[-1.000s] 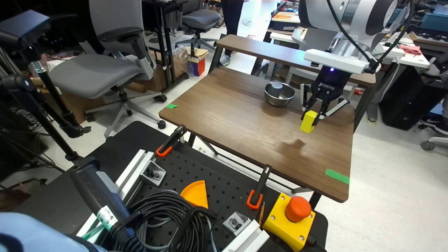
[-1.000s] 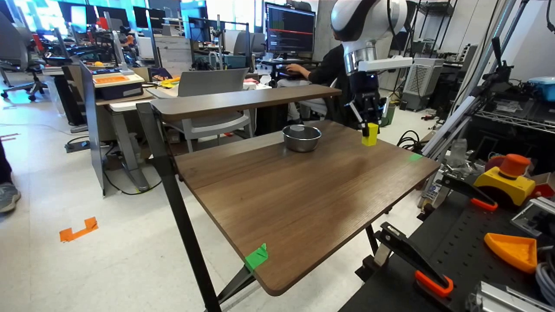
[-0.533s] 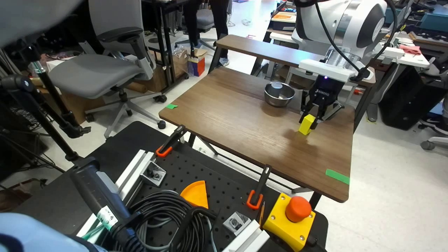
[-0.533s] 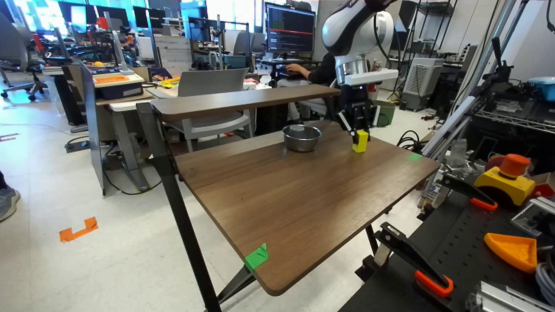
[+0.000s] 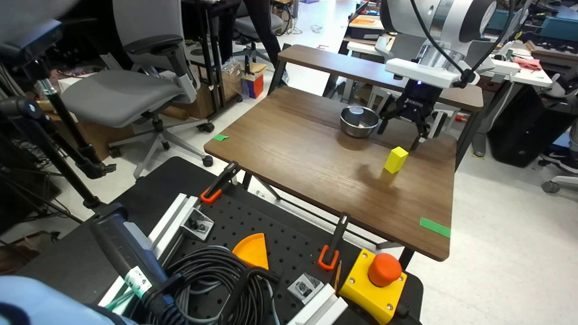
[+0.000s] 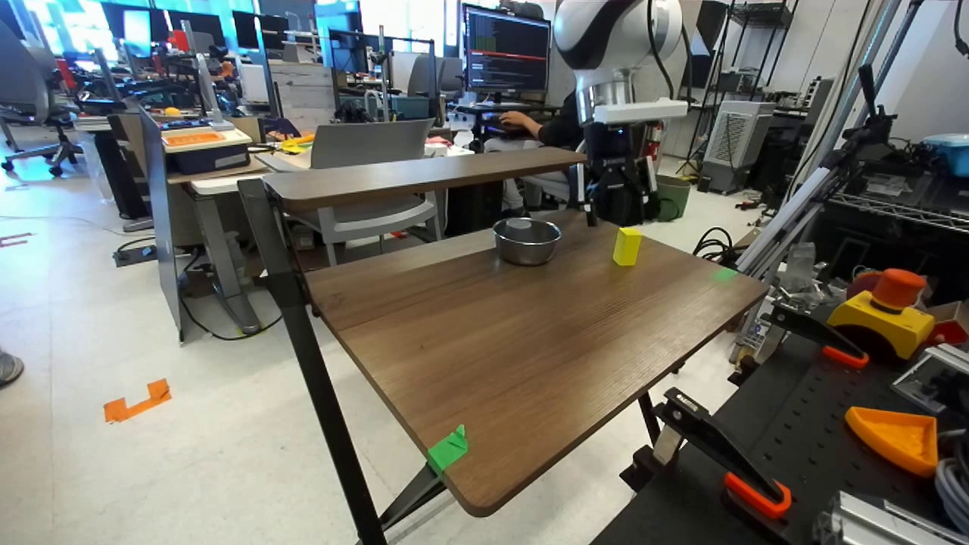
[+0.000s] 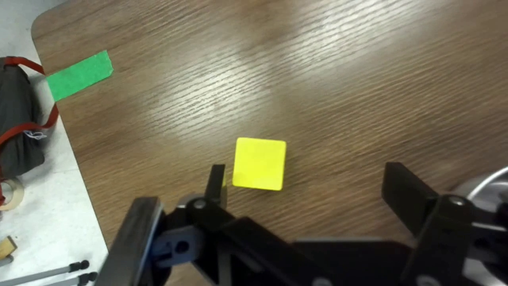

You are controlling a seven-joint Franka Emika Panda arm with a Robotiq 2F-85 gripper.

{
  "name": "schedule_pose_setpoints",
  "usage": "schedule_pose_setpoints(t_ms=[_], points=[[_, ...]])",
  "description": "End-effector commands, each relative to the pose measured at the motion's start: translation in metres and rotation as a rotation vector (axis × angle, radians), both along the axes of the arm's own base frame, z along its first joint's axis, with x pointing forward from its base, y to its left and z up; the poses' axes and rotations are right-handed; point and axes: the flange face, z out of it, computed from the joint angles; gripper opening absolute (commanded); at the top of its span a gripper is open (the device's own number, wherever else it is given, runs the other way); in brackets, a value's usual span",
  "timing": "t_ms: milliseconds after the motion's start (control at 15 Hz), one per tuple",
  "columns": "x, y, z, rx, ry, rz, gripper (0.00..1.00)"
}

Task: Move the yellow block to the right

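Observation:
The yellow block point(image 5: 396, 160) stands upright on the brown wooden table, near the end with the bowl; it also shows in an exterior view as the yellow block point(image 6: 627, 247). My gripper point(image 5: 397, 139) is raised off the table, slightly above and behind the block, its fingers spread wide. In the wrist view the block's square top point(image 7: 259, 164) lies within the span of the open gripper point(image 7: 305, 166), much closer to the left finger point(image 7: 216, 180) than to the right one. A visible gap separates it from both fingers, and nothing is held.
A metal bowl point(image 5: 356, 132) with a pale round thing inside stands beside the gripper; its rim point(image 7: 490, 180) edges into the wrist view. A raised shelf point(image 6: 431, 178) runs along the table's back. Green tape point(image 5: 435, 227) marks a table edge. Clamps point(image 5: 334, 241) hold the front.
The block came down onto the table and has been let go. My gripper has since opened wide and lifted up and away from it. A person in the background has moved.

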Motion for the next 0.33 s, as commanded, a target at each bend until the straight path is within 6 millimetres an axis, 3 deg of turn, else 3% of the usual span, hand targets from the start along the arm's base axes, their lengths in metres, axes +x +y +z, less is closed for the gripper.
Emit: schedule_pose_setpoints(t_ms=[0, 133, 267], points=[[-0.002, 0.008, 0.016, 0.016, 0.002, 0.023, 1.0], [-0.009, 0.023, 0.044, 0.03, 0.003, 0.047, 1.0], [-0.016, 0.027, 0.051, 0.035, 0.009, 0.052, 1.0]])
